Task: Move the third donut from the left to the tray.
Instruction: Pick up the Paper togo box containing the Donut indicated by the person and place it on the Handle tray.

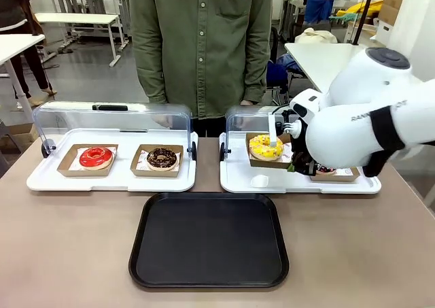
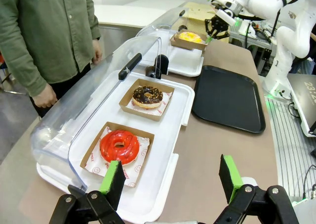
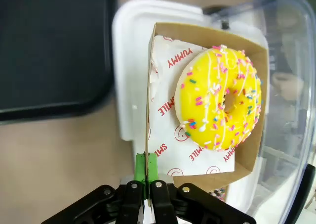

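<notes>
1. Front view: the right tool [image 1: 291, 160] has reached under the raised clear lid [image 1: 245, 117] of the right-hand white tray [image 1: 234, 183]. It is clamped on the edge of the cardboard square [image 1: 256, 160] that carries the third donut [image 1: 266, 147]. The yellow donut sits on its card, which looks raised off the white tray's floor. Pinching the card rather than the donut spares the icing. The tray [image 1: 209, 241], black and empty, lies on the tabletop [image 1: 68, 247] just in front of both white trays, so the carry should be short. A person [image 1: 201, 43] stands at the far side, hands down.

2. Left wrist view: the left tool [image 2: 170, 184] is released, its green pads [image 2: 114, 177] wide apart and holding nothing. It hangs beyond the near end of the left white tray [image 2: 170, 172], well away from the work, which keeps it out of the other arm's path. The red donut [image 2: 119, 146] and a chocolate donut [image 2: 147, 96] rest on their cards under the open lid.

3. Right wrist view: the jaws are squeezed flat on the card's upright side wall, which is seen edge-on. The donut lies toward the card's far side. Judged from this thin hold, the card could tilt or slip if it is moved quickly.
</notes>
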{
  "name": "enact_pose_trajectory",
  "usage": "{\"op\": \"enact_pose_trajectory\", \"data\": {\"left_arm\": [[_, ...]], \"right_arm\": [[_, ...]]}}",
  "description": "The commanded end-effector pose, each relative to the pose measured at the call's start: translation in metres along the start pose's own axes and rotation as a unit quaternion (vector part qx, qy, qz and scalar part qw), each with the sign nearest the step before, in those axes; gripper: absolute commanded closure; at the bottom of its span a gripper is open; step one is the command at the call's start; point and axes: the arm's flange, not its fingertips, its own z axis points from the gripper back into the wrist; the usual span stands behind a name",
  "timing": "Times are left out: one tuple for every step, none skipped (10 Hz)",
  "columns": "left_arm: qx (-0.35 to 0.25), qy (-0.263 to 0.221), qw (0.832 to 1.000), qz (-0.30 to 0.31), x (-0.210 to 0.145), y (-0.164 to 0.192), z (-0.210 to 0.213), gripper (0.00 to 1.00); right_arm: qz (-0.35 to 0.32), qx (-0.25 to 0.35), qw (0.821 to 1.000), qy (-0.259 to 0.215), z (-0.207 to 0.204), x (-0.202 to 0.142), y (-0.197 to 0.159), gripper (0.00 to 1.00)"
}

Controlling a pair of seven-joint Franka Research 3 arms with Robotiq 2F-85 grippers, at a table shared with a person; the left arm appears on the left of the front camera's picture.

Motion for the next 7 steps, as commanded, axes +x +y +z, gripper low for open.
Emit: {"op": "enact_pose_trajectory", "data": {"left_arm": [[-0.002, 0.002, 1.0, 0.001, 0.001, -0.001, -0.001, 0.0], [-0.002, 0.002, 1.0, 0.001, 0.001, -0.001, -0.001, 0.0], [-0.002, 0.002, 1.0, 0.001, 0.001, -0.001, -0.001, 0.0], [-0.002, 0.002, 1.0, 0.001, 0.001, -0.001, -0.001, 0.0], [-0.002, 0.002, 1.0, 0.001, 0.001, -0.001, -0.001, 0.0], [-0.002, 0.002, 1.0, 0.001, 0.001, -0.001, -0.001, 0.0], [-0.002, 0.002, 1.0, 0.001, 0.001, -0.001, -0.001, 0.0]], "right_arm": [[-0.032, 0.0, 0.999, -0.006, 0.023, 0.015, 0.034, 0.98], [-0.035, -0.004, 0.999, -0.006, 0.028, 0.023, 0.052, 0.98], [-0.037, -0.011, 0.999, -0.002, 0.03, 0.03, 0.063, 0.98], [-0.027, -0.008, 1.0, 0.001, 0.031, 0.04, 0.08, 0.98], [-0.017, 0.009, 1.0, -0.005, 0.029, 0.054, 0.098, 0.98], [-0.008, 0.02, 1.0, -0.003, 0.024, 0.062, 0.11, 0.98], [0.002, 0.036, 0.999, -0.005, 0.014, 0.069, 0.121, 0.98]]}}
